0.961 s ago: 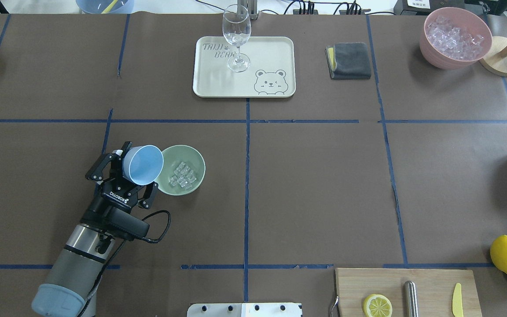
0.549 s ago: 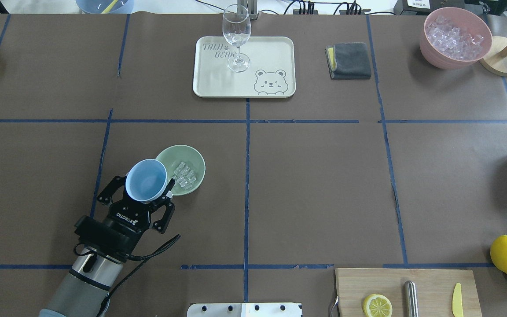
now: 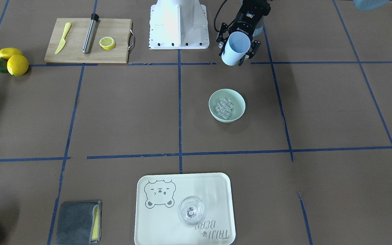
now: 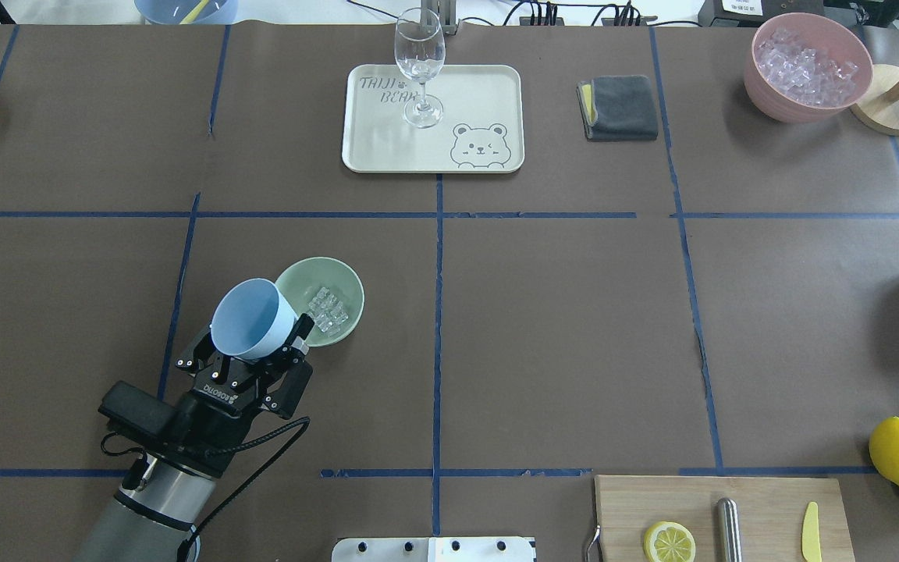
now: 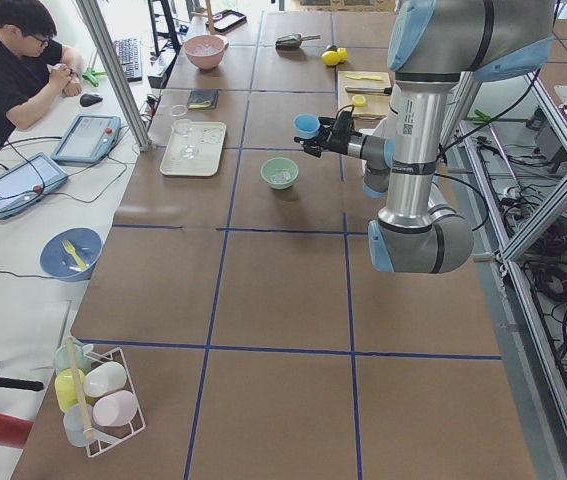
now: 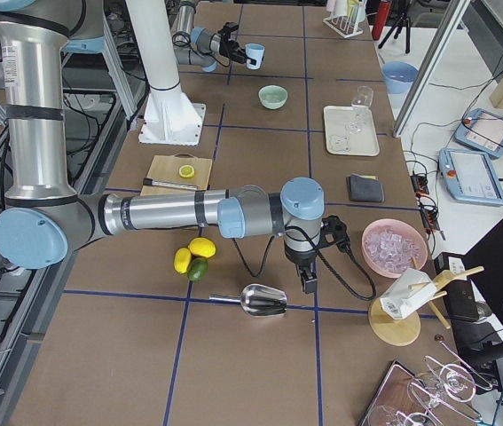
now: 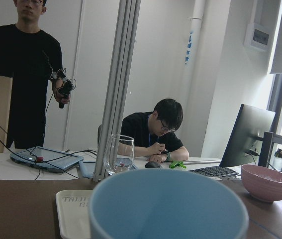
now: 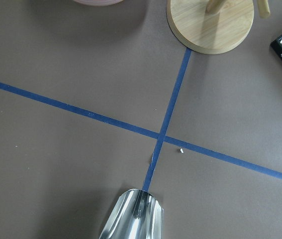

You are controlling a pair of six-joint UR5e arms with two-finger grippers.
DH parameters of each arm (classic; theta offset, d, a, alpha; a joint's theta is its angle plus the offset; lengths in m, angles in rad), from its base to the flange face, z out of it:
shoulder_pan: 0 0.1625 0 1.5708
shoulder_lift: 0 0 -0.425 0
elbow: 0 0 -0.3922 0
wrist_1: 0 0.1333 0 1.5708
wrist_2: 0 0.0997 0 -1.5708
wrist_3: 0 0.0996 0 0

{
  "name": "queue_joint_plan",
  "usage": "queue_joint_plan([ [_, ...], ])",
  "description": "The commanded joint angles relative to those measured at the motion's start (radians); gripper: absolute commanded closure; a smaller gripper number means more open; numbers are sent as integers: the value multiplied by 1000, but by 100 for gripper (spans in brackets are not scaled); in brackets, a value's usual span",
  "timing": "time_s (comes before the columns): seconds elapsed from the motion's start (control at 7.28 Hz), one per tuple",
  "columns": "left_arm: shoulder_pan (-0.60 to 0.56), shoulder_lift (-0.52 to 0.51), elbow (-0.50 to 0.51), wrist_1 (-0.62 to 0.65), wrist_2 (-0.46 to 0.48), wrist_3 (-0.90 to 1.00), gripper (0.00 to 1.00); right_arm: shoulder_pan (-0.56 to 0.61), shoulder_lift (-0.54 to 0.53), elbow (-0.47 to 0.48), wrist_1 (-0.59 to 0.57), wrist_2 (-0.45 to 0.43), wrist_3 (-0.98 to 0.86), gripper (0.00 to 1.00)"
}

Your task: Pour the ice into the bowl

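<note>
The ice (image 4: 325,309) is a small heap of clear, glassy cubes in the bottom of the pale green bowl (image 4: 346,276), upright on the surface (image 4: 559,328). The left tool (image 4: 256,334) is clenched on a light blue cup (image 4: 246,318), empty, held in the air on the robot's side of the bowl. A pink container (image 4: 763,95) holds crushed-looking ice (image 4: 807,66). The right tool (image 6: 307,277) is open and grips nothing.

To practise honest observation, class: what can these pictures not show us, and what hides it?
Right tool: open in the exterior right view, but no fingers in its wrist view.
Bowl: hidden in the left wrist view behind the blue cup.
Ice: cubes too small to count.
Metal scoop: cut off by the right wrist view's bottom edge.
</note>
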Motion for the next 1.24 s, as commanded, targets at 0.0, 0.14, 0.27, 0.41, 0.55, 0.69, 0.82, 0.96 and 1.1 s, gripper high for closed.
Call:
queue_joint_plan([
  [0.0,-5,123,-2,-5,0,-16,100,2,2,1,0,-2,-2,0],
  [0.14,-7,168,-2,-13,0,-80,100,3,2,2,0,0,-2,0],
  [0.27,-8,234,-2,-19,-9,-175,100,3,2,2,0,0,-2,0],
  [0.41,-11,330,-2,-73,-56,-188,100,3,2,2,0,0,-2,0],
  [0.55,-20,455,-4,-152,-146,-185,100,3,2,2,0,0,-2,0],
  [0.69,-51,574,-5,-223,-276,-159,100,3,2,2,0,0,-2,0],
  [0.82,-156,649,-1,-252,-459,-53,100,5,2,4,0,0,-2,0],
  [0.96,-291,648,4,-254,-644,29,100,3,2,2,0,0,-2,0],
  [1.1,-309,639,18,-253,-636,-14,100,3,2,4,0,0,-2,0],
])
